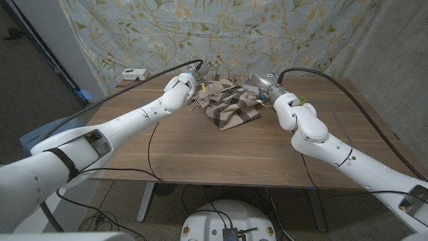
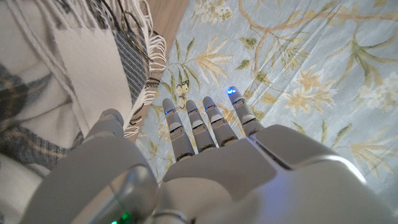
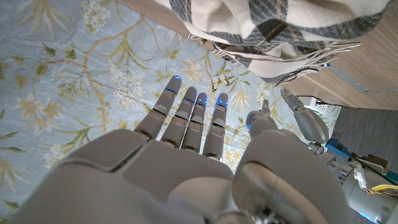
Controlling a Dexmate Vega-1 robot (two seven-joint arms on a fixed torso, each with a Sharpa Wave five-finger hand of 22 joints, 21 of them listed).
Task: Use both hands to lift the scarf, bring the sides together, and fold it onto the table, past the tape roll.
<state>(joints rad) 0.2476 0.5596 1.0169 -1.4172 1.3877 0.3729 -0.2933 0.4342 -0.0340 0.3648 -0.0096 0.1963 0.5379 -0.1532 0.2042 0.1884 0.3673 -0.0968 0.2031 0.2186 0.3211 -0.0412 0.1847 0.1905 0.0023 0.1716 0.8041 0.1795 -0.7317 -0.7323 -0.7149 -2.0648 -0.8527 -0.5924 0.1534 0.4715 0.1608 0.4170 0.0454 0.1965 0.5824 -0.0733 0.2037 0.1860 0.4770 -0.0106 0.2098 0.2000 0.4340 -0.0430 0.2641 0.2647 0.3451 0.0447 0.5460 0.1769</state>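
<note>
A plaid beige and brown scarf (image 1: pixel 227 106) with fringed ends lies bunched at the back middle of the wooden table (image 1: pixel 221 150). My left hand (image 1: pixel 189 84) is at the scarf's left end and my right hand (image 1: pixel 262 84) at its right end. In the left wrist view my left hand (image 2: pixel 205 155) has straight, spread fingers holding nothing, with the thumb beside the scarf's (image 2: pixel 56 81) fringe. In the right wrist view my right hand (image 3: pixel 186 149) is also spread and holds nothing, with the scarf (image 3: pixel 286 25) just past its fingertips and the left hand (image 3: pixel 305 121) beyond.
A floral curtain (image 1: pixel 221 33) hangs right behind the table's far edge. A small white box (image 1: pixel 136 73) sits at the back left corner. Black cables run along both arms and over the table's front edge.
</note>
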